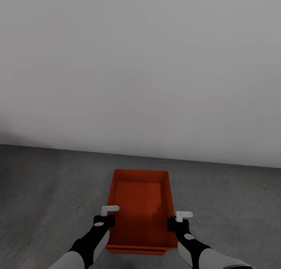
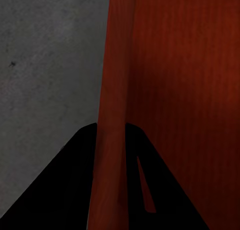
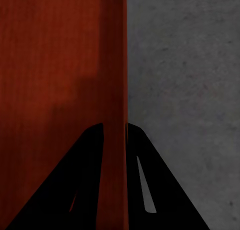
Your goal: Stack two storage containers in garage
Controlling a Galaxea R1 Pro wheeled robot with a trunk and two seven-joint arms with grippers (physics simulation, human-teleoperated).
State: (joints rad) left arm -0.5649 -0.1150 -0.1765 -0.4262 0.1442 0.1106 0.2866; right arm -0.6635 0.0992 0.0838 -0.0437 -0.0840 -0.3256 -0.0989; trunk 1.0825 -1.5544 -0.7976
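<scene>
An orange-red storage container point(image 1: 140, 206), topless and ribbed inside, sits low in front of me over the dark grey concrete floor point(image 1: 47, 191) of the garage. My left gripper point(image 1: 109, 222) is shut on its left side wall, and my right gripper point(image 1: 171, 224) is shut on its right side wall. In the left wrist view the black fingers point(image 2: 75, 180) straddle the thin orange wall point(image 2: 112, 89). The right wrist view shows the same pinch, with fingers point(image 3: 150, 180) on either side of the wall point(image 3: 117, 64). Whether the container rests on the floor or hangs just above it, I cannot tell.
A plain pale grey wall point(image 1: 140, 66) stands a short way beyond the container and meets the floor along a straight line. Speckled concrete point(image 3: 185, 89) stretches to both sides of the bin point(image 2: 50, 64).
</scene>
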